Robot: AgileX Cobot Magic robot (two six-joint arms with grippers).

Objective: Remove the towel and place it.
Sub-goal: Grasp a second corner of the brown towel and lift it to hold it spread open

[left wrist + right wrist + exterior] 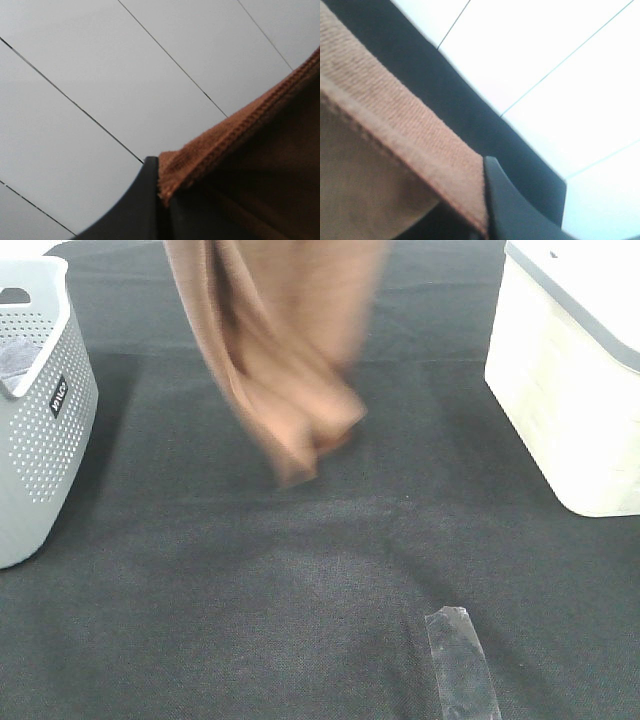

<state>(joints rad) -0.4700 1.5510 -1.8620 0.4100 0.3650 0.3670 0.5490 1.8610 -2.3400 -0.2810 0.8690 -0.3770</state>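
The reddish-brown towel (270, 350) hangs in the air over the back middle of the dark table (200, 590), bunched and blurred, with its lowest corner just above the cloth. Its top runs out of the exterior view, and both grippers are out of that view too. In the left wrist view my left gripper (160, 192) is shut on the towel's hemmed edge (230, 135); one dark finger (140, 205) shows. In the right wrist view my right gripper (486, 200) is shut on the towel's hem (395, 120), beside a dark finger (520, 215).
A white perforated basket (45, 430) stands at the left edge with a grey cloth (18, 352) inside. A cream box with a grey lid (570, 390) stands at the right. A strip of clear tape (462, 665) lies on the table near the front.
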